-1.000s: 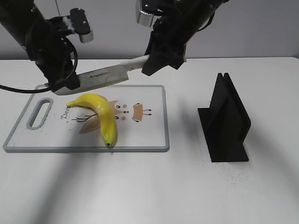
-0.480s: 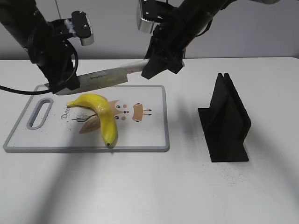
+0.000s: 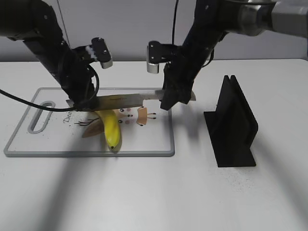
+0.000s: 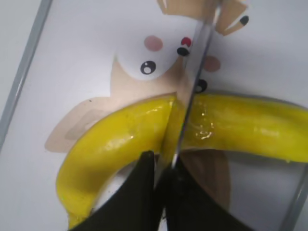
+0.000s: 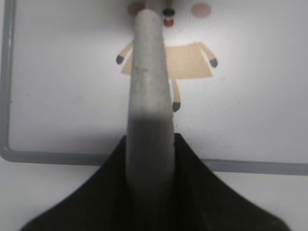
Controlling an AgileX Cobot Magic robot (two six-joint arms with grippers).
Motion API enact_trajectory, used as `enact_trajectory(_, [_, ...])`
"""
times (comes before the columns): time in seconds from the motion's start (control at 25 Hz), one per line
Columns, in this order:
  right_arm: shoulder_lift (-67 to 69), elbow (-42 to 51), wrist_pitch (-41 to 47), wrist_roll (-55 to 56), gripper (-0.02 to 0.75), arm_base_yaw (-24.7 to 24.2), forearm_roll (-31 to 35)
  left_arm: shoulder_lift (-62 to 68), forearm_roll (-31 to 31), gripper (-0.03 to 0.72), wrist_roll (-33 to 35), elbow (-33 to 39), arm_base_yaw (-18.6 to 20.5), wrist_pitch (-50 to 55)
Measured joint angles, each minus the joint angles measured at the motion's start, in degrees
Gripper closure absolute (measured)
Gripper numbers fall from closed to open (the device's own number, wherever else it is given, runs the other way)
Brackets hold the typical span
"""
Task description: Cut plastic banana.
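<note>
The yellow plastic banana [image 3: 111, 126] lies on the white cutting board [image 3: 144, 139]. A knife [image 3: 120, 100] lies level across the banana, its blade down on the fruit. My right gripper [image 3: 174, 98] is shut on the knife's pale handle [image 5: 150, 96]. My left gripper [image 3: 79, 102] is shut on the blade's tip end. In the left wrist view the blade [image 4: 192, 91] sits in a gap across the banana [image 4: 120, 139], with my left gripper [image 4: 163, 168] pinching the blade just beside the fruit.
A black knife stand [image 3: 233, 125] is upright on the table to the right of the board. The board carries a cartoon deer print [image 3: 139, 115] and a handle slot [image 3: 41, 115] at its left end.
Both arms have come down with the knife. The blade was held tilted above the banana and now lies level, pressed across it on the board.
</note>
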Motion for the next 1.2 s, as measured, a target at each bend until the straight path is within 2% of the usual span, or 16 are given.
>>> enact_trajectory(0.92, [2.00, -0.39, -0.55, 0.69, 0.569, 0.00, -1.65, 2.01, -1.88, 0.659, -0.18, -1.31, 0.12, 1.10])
enact_trajectory(1.2, [1.71, -4.06, 3.12, 1.10, 0.571, 0.11, -1.90, 0.78, -1.88, 0.659, -0.55, -1.06, 0.12, 1.01])
